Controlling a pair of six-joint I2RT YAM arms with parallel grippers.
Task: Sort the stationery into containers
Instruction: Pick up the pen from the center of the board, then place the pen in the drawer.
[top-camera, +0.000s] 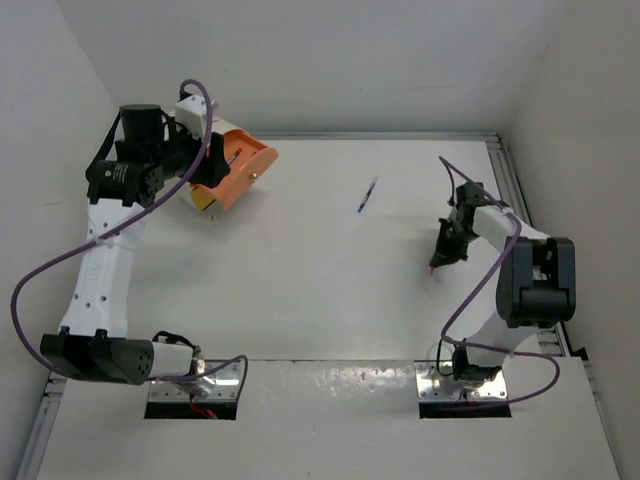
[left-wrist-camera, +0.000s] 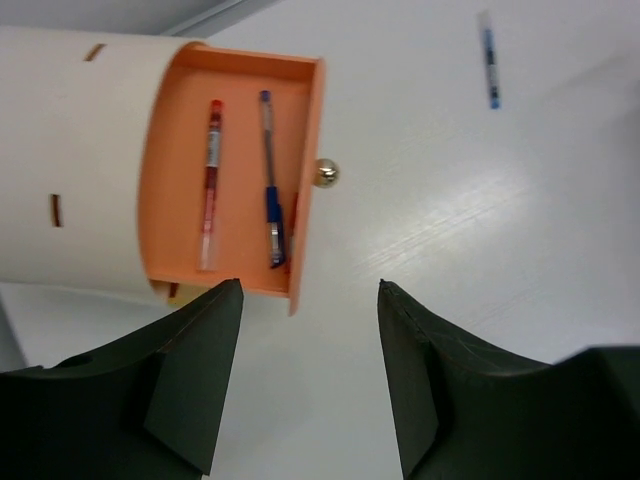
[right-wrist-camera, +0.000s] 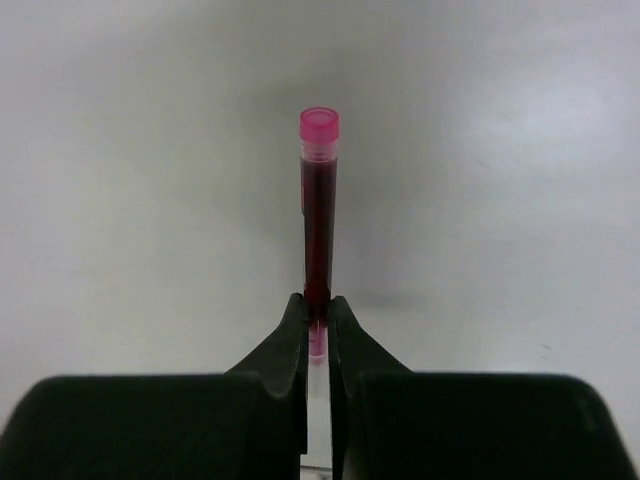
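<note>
Five pens show in all: three red, two blue. One container (left-wrist-camera: 70, 150), a cream cylinder, sits toward 10 o'clock on the table (top-camera: 320, 290). Its single orange drawer (left-wrist-camera: 240, 200) is pulled out, with one brass knob (left-wrist-camera: 326, 172) on the front panel.

Three of the pens lie in the drawer, side by side, all running along its length. One drawer red pen (left-wrist-camera: 210, 180) is on the cylinder's side and the drawer blue pen (left-wrist-camera: 270, 190) is nearer the knobbed front, with the other red one partly hidden beside it.

The left gripper (left-wrist-camera: 310, 300) hangs just off the drawer's open corner. It is released, jaws spread wide with nothing between them. In its wrist view the drawer fills 11 to 12 o'clock above the gap.

The loose blue pen (top-camera: 368, 195) lies alone on bare table, at about 1 o'clock from the table's middle in the top view. It is well apart from the container and from both grippers. The left wrist view shows it far off at 1 o'clock.

The right gripper (right-wrist-camera: 318, 305) is at 3 o'clock on the table, clenched on the held red pen (right-wrist-camera: 319, 200). It pinches the pen near one end, and the rest of the barrel sticks straight out toward 12 o'clock in the wrist view, with the pink end farthest from the fingers. Whether this pen touches the table cannot be told
</note>
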